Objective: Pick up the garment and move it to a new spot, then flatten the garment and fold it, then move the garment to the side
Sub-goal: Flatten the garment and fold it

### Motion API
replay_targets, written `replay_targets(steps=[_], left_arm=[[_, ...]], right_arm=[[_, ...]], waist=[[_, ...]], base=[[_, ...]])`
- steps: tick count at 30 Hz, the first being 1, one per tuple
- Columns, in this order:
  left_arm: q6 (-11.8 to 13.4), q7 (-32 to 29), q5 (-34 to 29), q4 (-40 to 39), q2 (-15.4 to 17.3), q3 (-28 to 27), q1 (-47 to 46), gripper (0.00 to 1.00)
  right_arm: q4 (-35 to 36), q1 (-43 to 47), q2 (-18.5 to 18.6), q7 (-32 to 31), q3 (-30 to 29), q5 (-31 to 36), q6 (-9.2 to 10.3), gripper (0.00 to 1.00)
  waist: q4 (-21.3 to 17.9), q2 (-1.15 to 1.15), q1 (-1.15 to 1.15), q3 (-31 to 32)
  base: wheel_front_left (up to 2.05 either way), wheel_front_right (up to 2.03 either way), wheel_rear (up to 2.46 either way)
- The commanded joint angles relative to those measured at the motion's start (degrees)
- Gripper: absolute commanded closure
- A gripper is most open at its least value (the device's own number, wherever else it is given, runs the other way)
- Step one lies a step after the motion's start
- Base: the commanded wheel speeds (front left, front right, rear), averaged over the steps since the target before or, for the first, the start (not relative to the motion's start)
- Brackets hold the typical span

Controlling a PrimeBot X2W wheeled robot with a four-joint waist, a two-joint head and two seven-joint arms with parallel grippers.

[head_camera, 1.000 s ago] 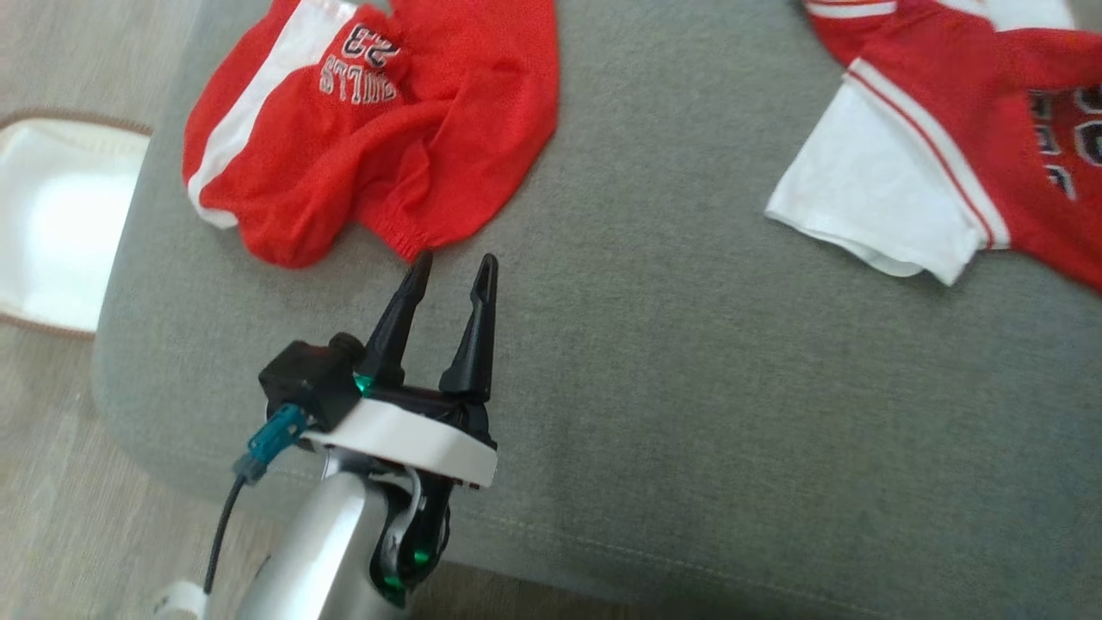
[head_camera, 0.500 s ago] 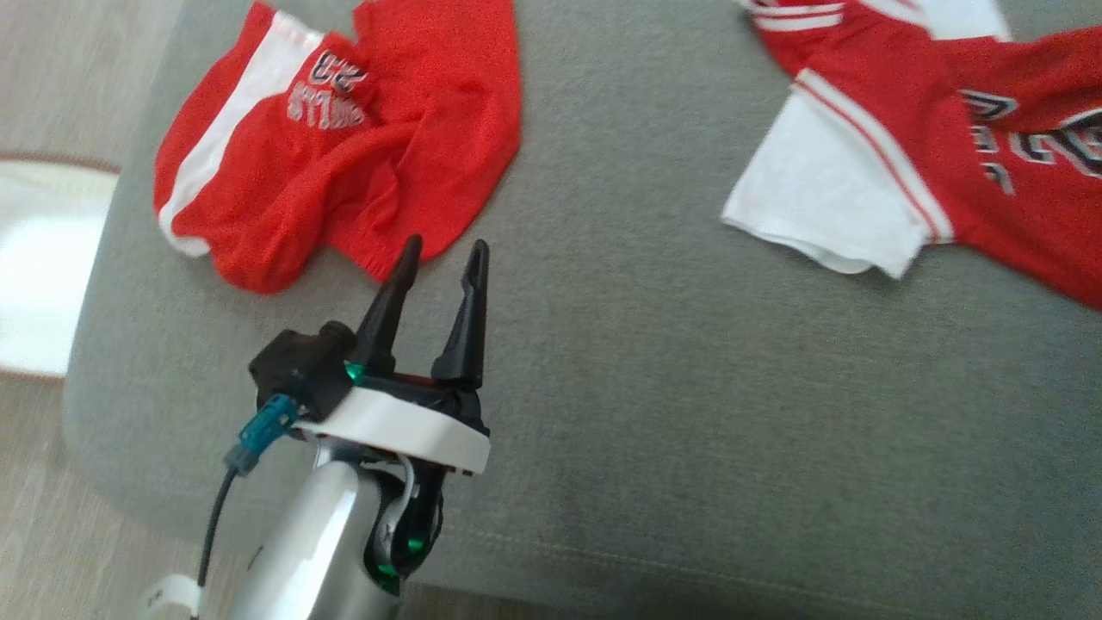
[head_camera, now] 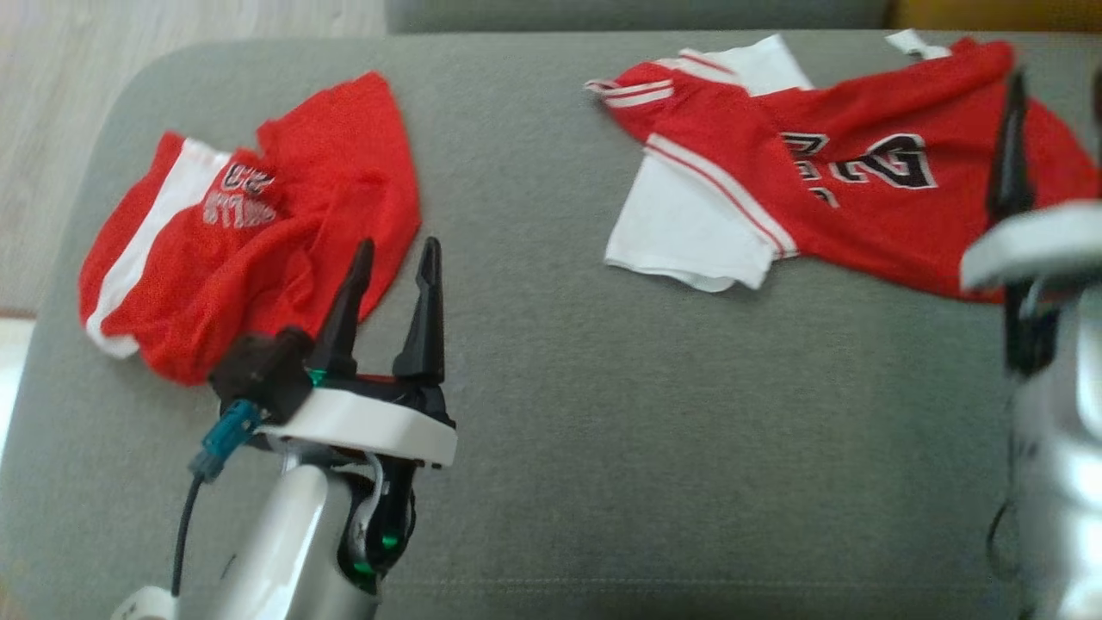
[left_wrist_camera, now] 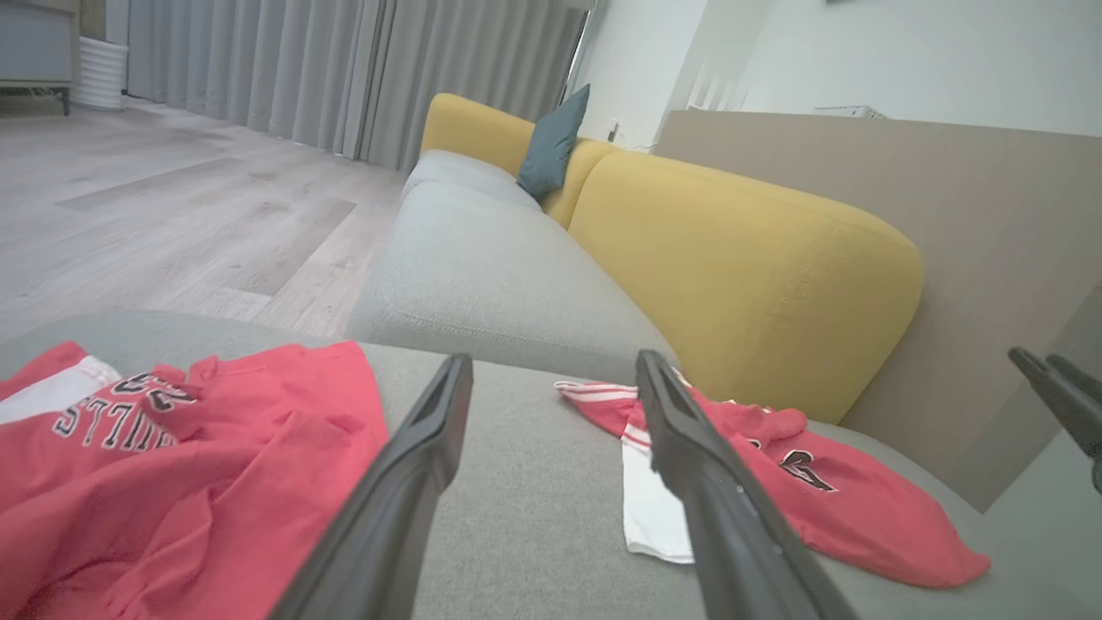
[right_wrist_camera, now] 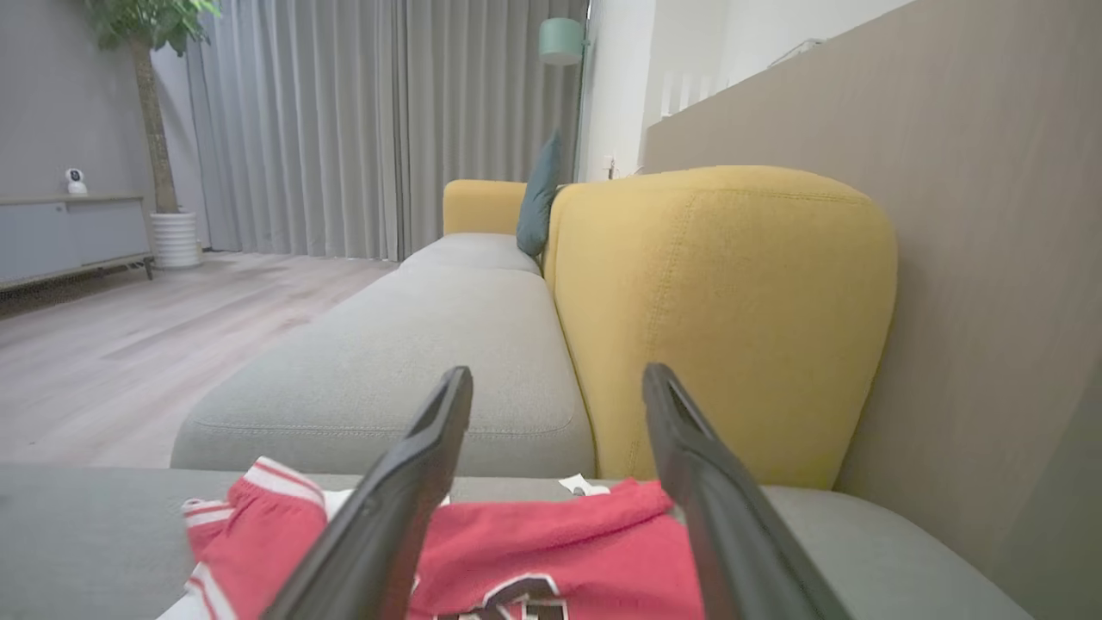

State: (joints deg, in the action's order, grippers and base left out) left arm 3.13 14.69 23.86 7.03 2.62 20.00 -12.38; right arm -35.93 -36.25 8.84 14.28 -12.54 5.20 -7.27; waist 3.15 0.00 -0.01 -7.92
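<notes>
Crumpled red shorts (head_camera: 258, 232) with a white side stripe lie at the left of the grey cushion (head_camera: 646, 413). A red and white jersey (head_camera: 861, 198) is spread at the back right. My left gripper (head_camera: 393, 250) hovers open and empty at the shorts' near right hem; the left wrist view shows the shorts (left_wrist_camera: 172, 465) to the left of its fingers and the jersey (left_wrist_camera: 826, 491) to the right. At the right edge my right gripper (head_camera: 1059, 86) appears blurred, over the jersey's right part. In its wrist view it stands open (right_wrist_camera: 560, 375) above the jersey (right_wrist_camera: 534, 551).
Behind the cushion runs a sofa with a grey seat (left_wrist_camera: 482, 275) and a yellow back (left_wrist_camera: 740, 258), on which a teal pillow (left_wrist_camera: 551, 142) leans. Wooden floor (head_camera: 52, 103) lies past the cushion's left edge. Bare grey fabric stretches between the two garments.
The head camera has tilted up and swung, so the whole picture shifted down and left. My right gripper has come into view at the right edge. The left gripper stays at the shorts' hem.
</notes>
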Motion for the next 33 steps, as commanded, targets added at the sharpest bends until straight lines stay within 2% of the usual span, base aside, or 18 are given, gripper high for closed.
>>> replay_targets(steps=[1,5,9,17,20,23,33], left_arm=[[0.4,0.3,0.0,-2.1,0.3,-2.1,-1.4,0.0],[-0.1,0.3,-0.9,-1.5,0.3,-1.9,-1.3,0.0],[0.0,0.3,-0.7,-1.0,0.3,-1.8,-1.2,0.0],[-0.4,0.3,-1.1,2.8,0.3,-1.6,-3.1,0.0],[0.8,0.3,-1.1,8.6,0.3,-0.9,-5.1,0.0],[1.0,-0.1,-1.6,15.8,0.3,1.1,-9.0,0.0],[-1.5,-4.5,-0.7,33.2,0.3,7.2,-23.7,0.0]], right_arm=[[3.0,0.7,-0.9,0.7,1.6,-1.1,-0.22,0.0],[13.3,11.4,-3.3,0.7,3.4,-6.0,-0.22,0.0],[21.4,19.5,-4.9,0.7,4.9,-7.2,-0.22,0.0],[28.6,23.9,-5.9,0.0,6.6,-8.4,-0.22,0.0],[30.5,23.7,-5.9,-0.7,6.8,-8.7,-0.22,0.0],[32.1,23.4,-5.9,-1.4,6.9,-9.1,-0.22,0.0],[34.5,23.1,-6.0,-1.7,7.5,-10.2,-0.22,0.0]], waist=[[-1.8,0.0,0.01,1.6],[-3.4,0.0,0.01,2.4],[-4.6,0.0,0.01,2.1],[-6.9,0.0,0.01,0.0],[-7.9,0.0,0.01,-1.7],[-9.3,0.0,0.01,-3.6],[-13.9,0.0,0.01,-9.4]], base=[[0.0,0.0,0.0],[0.0,0.0,0.0],[0.0,0.0,0.0],[0.0,0.0,0.0],[0.0,0.0,0.0],[0.0,0.0,0.0],[0.0,0.0,0.0]])
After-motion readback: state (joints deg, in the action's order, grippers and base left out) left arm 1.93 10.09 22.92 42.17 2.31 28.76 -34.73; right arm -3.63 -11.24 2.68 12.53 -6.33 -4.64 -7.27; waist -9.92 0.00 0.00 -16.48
